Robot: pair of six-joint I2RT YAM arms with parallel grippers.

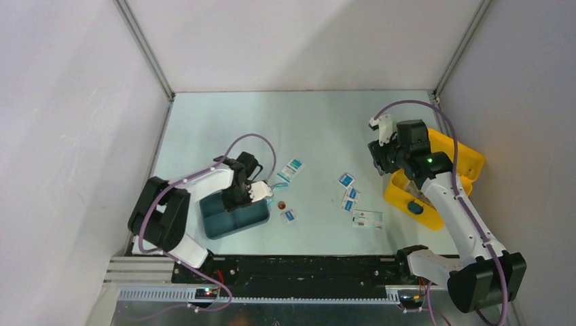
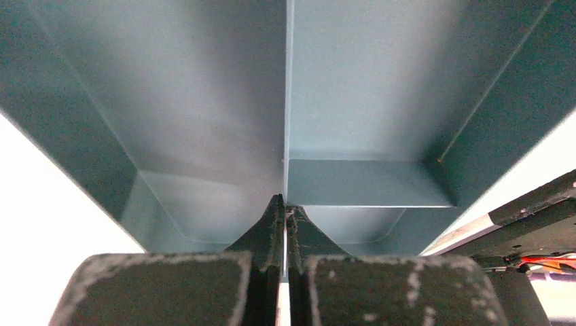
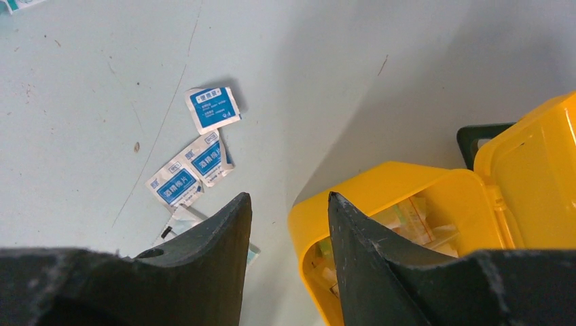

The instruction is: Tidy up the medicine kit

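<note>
We are recording the bench [image 1: 224, 122] as closed in by white walls [image 1: 68, 102] on its left, far and right sides. The widest open room is lying across the far half.

The medicine kit [image 1: 469, 159] is sitting at the right edge, close against the right wall. Its lid [image 3: 536, 163] is standing open, and its dark latch [image 1: 416, 208] is facing the near side. In the right wrist view, pale wrapped items are showing inside the yellow case [image 3: 407, 183].

The right end effector [image 1: 378, 161] is hanging just beside the kit's left corner, over bare bench. It is released: its fingers [image 3: 227, 227] are standing well apart with nothing between them. The kit's near corner is lying just right of the gap.

The left end effector [image 1: 257, 193] is working at the near-left of the bench, well apart from the kit. It is clenched on the upright divider [image 2: 286, 102] of a dark-teal divided tray [image 1: 231, 217], and its fingertips [image 2: 274, 221] are pinching that thin wall from both sides.

Small white-and-blue packets [image 1: 348, 192] are lying scattered between the two arms, with three of them grouped near the right end effector [image 3: 289, 210]. Each is carrying a blue panel [image 3: 212, 105] with white Chinese characters, which we are unable to read with confidence. A teal-and-white packet [image 1: 292, 168] is lying farther left, just beyond the tray.
</note>
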